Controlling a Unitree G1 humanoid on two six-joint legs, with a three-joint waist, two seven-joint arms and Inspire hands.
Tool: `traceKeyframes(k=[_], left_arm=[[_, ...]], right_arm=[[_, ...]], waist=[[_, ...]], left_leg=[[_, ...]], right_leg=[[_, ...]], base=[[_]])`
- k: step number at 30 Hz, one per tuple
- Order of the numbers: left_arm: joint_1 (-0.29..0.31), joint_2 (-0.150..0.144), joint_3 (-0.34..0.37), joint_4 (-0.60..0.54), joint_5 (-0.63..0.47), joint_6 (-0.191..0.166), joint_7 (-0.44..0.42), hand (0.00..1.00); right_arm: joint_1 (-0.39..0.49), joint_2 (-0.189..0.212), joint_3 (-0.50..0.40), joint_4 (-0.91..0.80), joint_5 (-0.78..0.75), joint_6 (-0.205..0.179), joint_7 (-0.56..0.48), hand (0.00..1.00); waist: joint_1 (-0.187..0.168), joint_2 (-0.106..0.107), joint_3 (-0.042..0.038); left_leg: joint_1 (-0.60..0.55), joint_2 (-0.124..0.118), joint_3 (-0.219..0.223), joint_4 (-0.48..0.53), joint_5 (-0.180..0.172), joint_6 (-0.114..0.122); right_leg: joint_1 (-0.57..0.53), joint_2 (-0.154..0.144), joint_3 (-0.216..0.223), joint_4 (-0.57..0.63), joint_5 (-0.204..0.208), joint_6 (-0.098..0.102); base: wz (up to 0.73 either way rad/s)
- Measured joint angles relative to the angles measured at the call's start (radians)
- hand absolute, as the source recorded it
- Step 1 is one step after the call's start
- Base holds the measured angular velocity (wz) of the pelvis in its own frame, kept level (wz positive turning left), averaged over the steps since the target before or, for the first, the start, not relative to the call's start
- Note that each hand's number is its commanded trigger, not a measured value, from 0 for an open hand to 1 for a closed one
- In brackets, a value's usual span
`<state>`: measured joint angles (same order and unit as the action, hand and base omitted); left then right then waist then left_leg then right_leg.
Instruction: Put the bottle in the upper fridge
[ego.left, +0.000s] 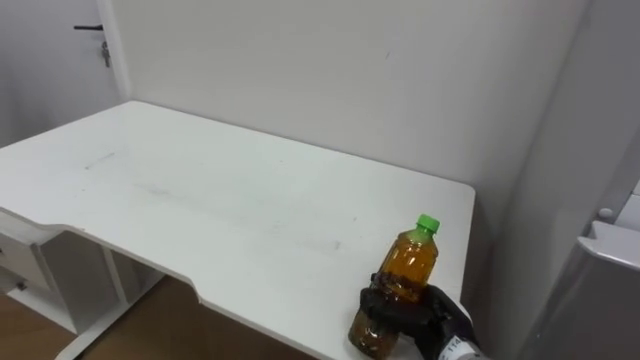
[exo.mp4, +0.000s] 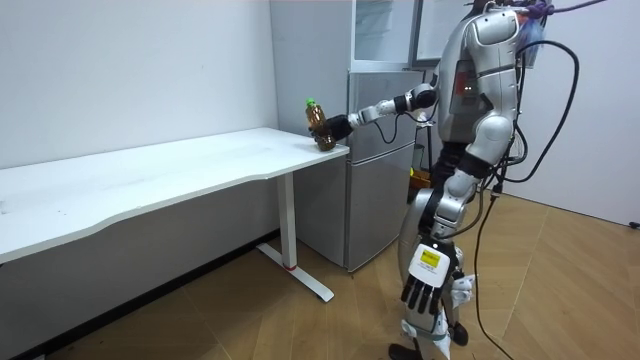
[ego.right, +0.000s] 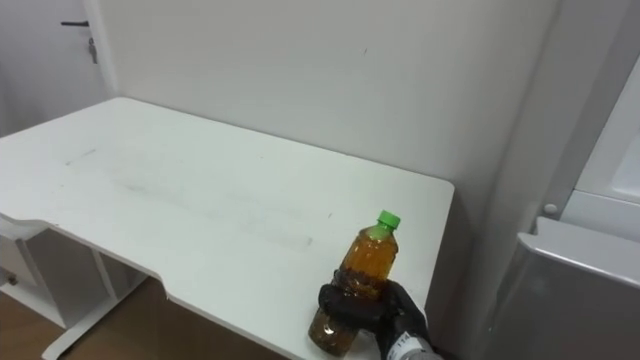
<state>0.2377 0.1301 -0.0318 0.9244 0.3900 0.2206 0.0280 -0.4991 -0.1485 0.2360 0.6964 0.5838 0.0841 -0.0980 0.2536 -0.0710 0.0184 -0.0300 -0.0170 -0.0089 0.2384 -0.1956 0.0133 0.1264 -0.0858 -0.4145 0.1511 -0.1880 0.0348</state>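
A bottle (ego.left: 405, 270) of amber liquid with a green cap stands a little tilted at the white table's (ego.left: 200, 190) front right corner. My right hand (ego.left: 435, 315), black-fingered, comes in from the lower right and is curled round the bottle's lower half. Whether the bottle's base still rests on the tabletop I cannot tell. In the room view I stand beside the fridge (exo.mp4: 380, 170) with my right arm stretched out to the bottle (exo.mp4: 319, 121). My left hand (exo.mp4: 428, 290) hangs at my side with relaxed fingers.
The grey fridge (ego.right: 575, 270) stands right of the table, close to its edge. Its upper compartment (exo.mp4: 385, 30) shows shelves in the room view. A white wall runs behind the table. A door (ego.left: 60, 60) is at the far left.
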Motion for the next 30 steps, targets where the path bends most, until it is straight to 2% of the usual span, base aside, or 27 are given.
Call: traceKeyframes(k=[5, 10, 12, 19, 22, 24, 26, 30], left_arm=[[0.001, -0.001, 0.008, 0.0, 0.037, 0.001, 0.0, 0.0], [0.001, -0.001, 0.011, 0.004, 0.054, 0.011, 0.0, 0.0], [0.001, 0.002, 0.011, 0.009, 0.054, 0.014, 0.001, 0.0], [-0.009, 0.003, 0.029, 0.025, 0.053, 0.014, 0.003, 0.0], [-0.004, 0.004, 0.033, 0.018, 0.052, 0.01, 0.013, 0.0], [0.002, 0.004, 0.051, 0.02, 0.052, 0.0, 0.017, 0.0], [0.005, 0.004, 0.063, 0.022, 0.052, -0.006, 0.029, 0.0], [0.011, 0.008, 0.07, 0.029, 0.042, -0.008, 0.043, 0.0]], right_arm=[[0.0, 0.0, 0.0, 0.0, 0.002, 0.002, 0.001, 1.0], [0.0, 0.0, 0.0, -0.007, -0.001, 0.027, 0.006, 1.0], [0.0, -0.006, 0.01, -0.046, -0.008, 0.047, 0.005, 1.0], [0.001, -0.033, 0.017, -0.244, -0.007, 0.049, 0.008, 1.0], [0.001, -0.062, 0.017, -0.358, -0.009, 0.049, 0.02, 1.0], [0.001, -0.105, 0.017, -0.452, -0.014, 0.05, 0.021, 1.0], [0.001, -0.142, 0.016, -0.519, -0.012, 0.05, 0.016, 1.0], [0.001, -0.185, -0.009, -0.623, -0.037, 0.05, 0.016, 1.0]], waist=[[0.0, 0.0, -0.0005], [0.0, 0.003, -0.0043], [-0.002, 0.005, -0.0057], [-0.011, 0.01, -0.0147], [-0.029, 0.005, -0.0181], [-0.044, -0.008, -0.0238], [-0.054, -0.017, -0.0255], [-0.087, -0.039, -0.0216]], left_leg=[[0.0, 0.0, 0.0, 0.001, 0.0, 0.0], [0.004, 0.0, 0.0, 0.001, 0.0, 0.0], [0.004, 0.001, 0.0, 0.001, 0.0, 0.0], [0.005, 0.002, 0.003, 0.001, 0.0, 0.0], [0.011, 0.0, 0.003, -0.001, 0.001, 0.0], [0.011, 0.001, 0.004, -0.001, 0.001, 0.0], [0.016, 0.002, 0.007, -0.003, 0.001, 0.0], [0.025, 0.005, 0.021, -0.004, 0.001, 0.0]], right_leg=[[0.0, 0.0, -0.002, -0.001, 0.0, 0.0], [0.004, 0.0, -0.001, -0.001, 0.0, 0.0], [0.001, 0.0, -0.001, 0.0, 0.0, 0.0], [0.001, 0.001, 0.002, 0.0, 0.0, 0.0], [0.005, 0.001, 0.016, 0.0, 0.0, 0.0], [0.004, 0.001, 0.02, 0.0, 0.0, 0.0], [0.007, 0.001, 0.026, 0.0, 0.0, 0.0], [0.011, 0.001, 0.033, 0.0, 0.0, 0.0]], base=[[0.0], [0.0], [0.0], [0.0], [-0.01], [-0.02], [-0.06], [-0.09]])
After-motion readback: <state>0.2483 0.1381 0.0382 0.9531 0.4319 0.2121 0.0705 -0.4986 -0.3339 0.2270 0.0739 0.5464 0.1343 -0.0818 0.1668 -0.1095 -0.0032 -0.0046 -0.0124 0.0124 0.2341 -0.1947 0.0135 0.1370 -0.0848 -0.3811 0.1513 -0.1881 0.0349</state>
